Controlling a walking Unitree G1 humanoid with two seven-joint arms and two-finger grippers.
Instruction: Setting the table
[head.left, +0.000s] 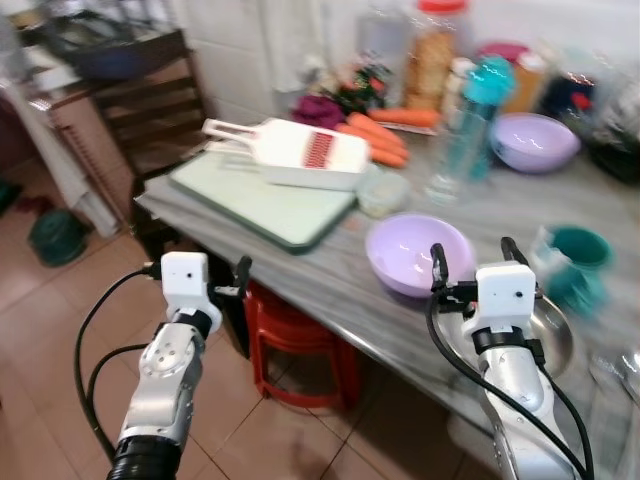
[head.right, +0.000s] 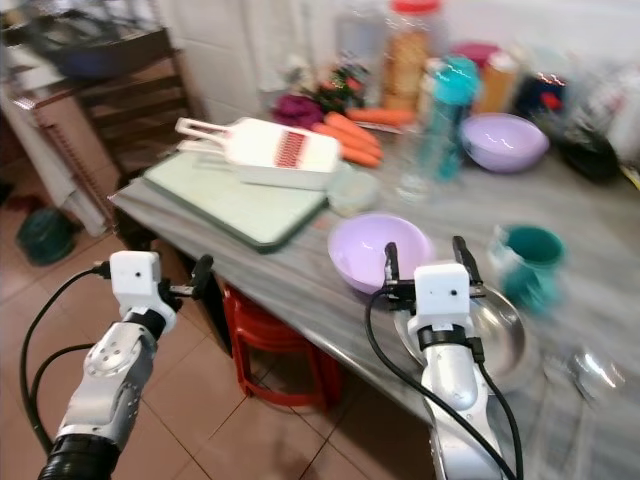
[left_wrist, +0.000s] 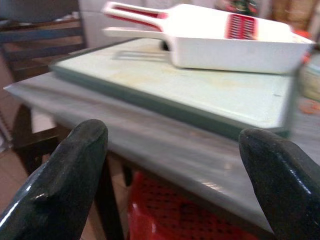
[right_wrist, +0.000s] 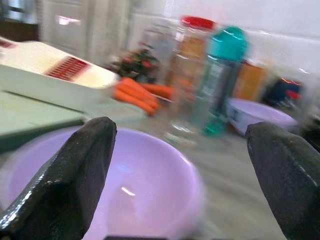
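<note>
A lilac bowl (head.left: 418, 255) stands near the front edge of the grey marble table (head.left: 330, 285). Beside it on the right lie a steel plate (head.left: 557, 338) and a teal mug (head.left: 580, 262). My right gripper (head.left: 474, 257) is open and empty, held over the near rim of the lilac bowl (right_wrist: 150, 190) and the plate's left edge. Off the table's front left corner, my left gripper (head.left: 200, 263) hovers open and empty, facing a pale green cutting board (left_wrist: 200, 95) with a white slicer (left_wrist: 225, 42) on it. A second lilac bowl (head.left: 535, 140) stands at the back right.
Carrots (head.left: 380, 140), a teal-capped bottle (head.left: 470, 120), jars and a small clear tub (head.left: 382, 192) crowd the back of the table. A red plastic stool (head.left: 295, 340) sits under the table. A wooden chair (head.left: 150, 110) stands at the left. The picture is blurred.
</note>
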